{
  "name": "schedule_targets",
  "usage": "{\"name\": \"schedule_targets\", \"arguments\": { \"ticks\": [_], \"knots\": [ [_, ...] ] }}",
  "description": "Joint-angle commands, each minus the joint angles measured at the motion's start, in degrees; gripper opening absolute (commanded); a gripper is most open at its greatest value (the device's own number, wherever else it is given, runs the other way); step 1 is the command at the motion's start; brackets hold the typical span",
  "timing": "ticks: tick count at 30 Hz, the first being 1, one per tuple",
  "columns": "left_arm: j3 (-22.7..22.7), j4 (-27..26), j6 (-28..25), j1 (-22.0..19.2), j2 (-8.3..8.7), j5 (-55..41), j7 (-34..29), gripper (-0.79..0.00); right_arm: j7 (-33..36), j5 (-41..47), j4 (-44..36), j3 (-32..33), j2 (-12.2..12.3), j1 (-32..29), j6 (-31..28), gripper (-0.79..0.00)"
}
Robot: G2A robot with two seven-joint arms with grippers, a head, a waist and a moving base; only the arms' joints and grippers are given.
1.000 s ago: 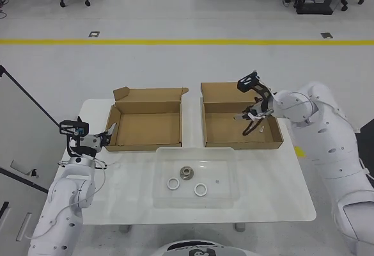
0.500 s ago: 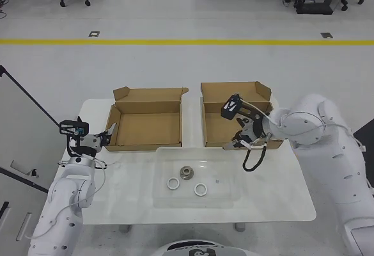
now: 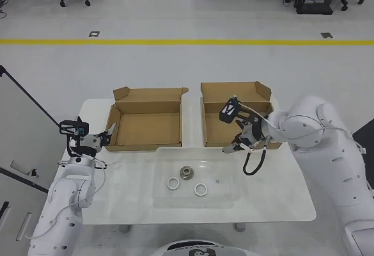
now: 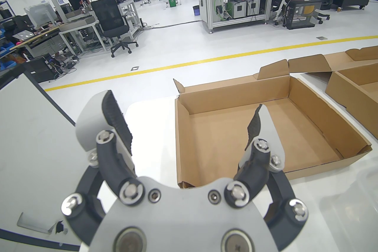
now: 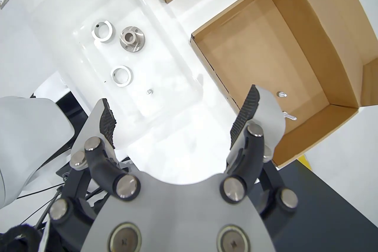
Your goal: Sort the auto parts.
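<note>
My right claw (image 5: pixel 180 105), spread and empty, had swung from the right box (image 5: pixel 265 52), where two bolts (image 5: pixel 282 94) lay, toward the tray (image 5: pixel 153 58), indicating a next pick from its remaining parts (image 5: pixel 132 39).

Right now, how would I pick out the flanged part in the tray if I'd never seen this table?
On the white table, find the clear tray. The flanged hub lies near its middle; unlike the two plain rings beside it, it has a wide flange and raised bored centre.
</note>
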Motion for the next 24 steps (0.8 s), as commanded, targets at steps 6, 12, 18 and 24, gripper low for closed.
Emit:
{"name": "schedule_targets", "arguments": {
  "ticks": [6,12,18,24],
  "knots": [
    [0.0,0.0,0.0,0.0,0.0,0.0,0.0,0.0,0.32,-6.76,-1.72,-13.29,0.6,4.86,0.31,0.0],
    [0.0,0.0,0.0,0.0,0.0,0.0,0.0,0.0,0.32,-5.35,0.98,-23.79,1.18,10.97,1.28,0.0],
    [0.0,0.0,0.0,0.0,0.0,0.0,0.0,0.0,0.32,-1.04,3.81,-32.01,1.82,16.38,2.54,0.0],
    [0.0,0.0,0.0,0.0,0.0,0.0,0.0,0.0,0.32,2.98,6.22,-38.67,2.08,21.09,3.27,0.0]
  ]
}}
